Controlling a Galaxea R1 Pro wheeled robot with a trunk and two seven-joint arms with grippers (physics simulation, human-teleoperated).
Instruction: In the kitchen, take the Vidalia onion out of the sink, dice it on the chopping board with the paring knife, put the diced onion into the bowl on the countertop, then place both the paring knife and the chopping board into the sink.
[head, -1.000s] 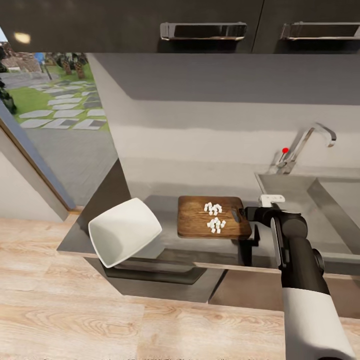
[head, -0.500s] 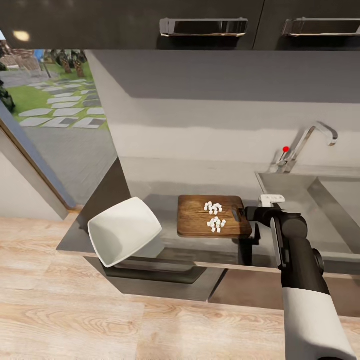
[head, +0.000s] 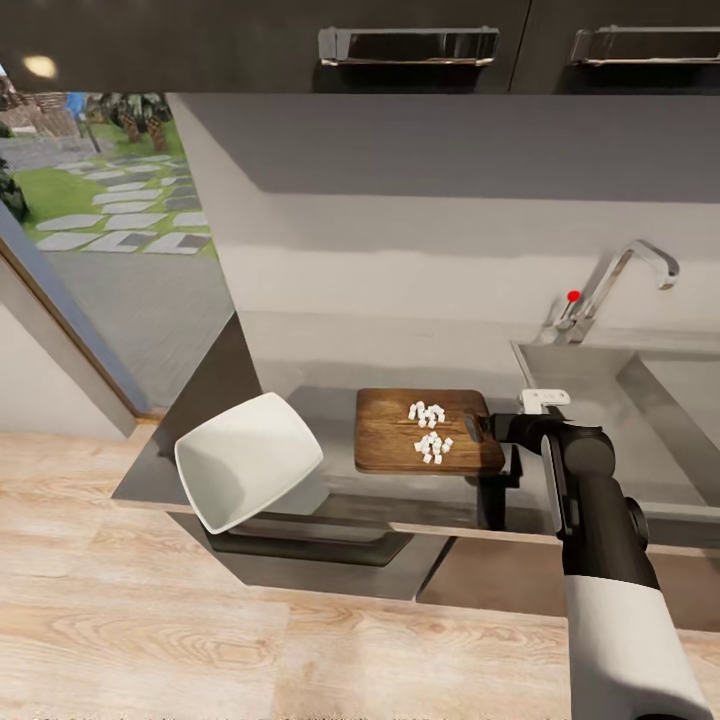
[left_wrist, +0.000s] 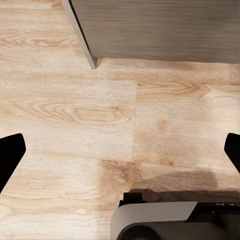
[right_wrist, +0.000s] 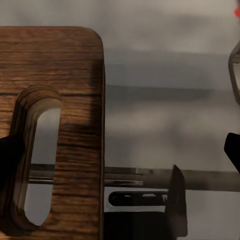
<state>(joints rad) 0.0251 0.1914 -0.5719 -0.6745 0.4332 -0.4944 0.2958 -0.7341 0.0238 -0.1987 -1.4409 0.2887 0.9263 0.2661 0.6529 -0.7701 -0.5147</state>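
Note:
The dark brown chopping board (head: 395, 440) lies on the grey countertop (head: 330, 410), with two small heaps of white diced onion (head: 430, 431) in its middle. My right gripper (head: 482, 428) is at the board's right end and stands open. In the right wrist view one fingertip (right_wrist: 10, 167) is over the handle hole (right_wrist: 35, 160) and the other lies beyond the board's edge (right_wrist: 102, 125). The white bowl (head: 248, 460) sits tilted at the counter's left front corner. The sink (head: 600, 395) is to the right. My left gripper (left_wrist: 120, 150) hangs open over the floor. The paring knife is out of view.
A chrome tap (head: 625, 275) with a red knob (head: 573, 296) stands behind the sink. Dark wall cabinets (head: 400, 45) hang overhead. A light-wood floor (left_wrist: 100, 110) runs in front of the dark base cabinets (left_wrist: 160, 30). A glass door (head: 90, 220) is on the left.
The whole head view has shifted slightly, so the camera has moved. The board, onion, bowl and right arm keep their places.

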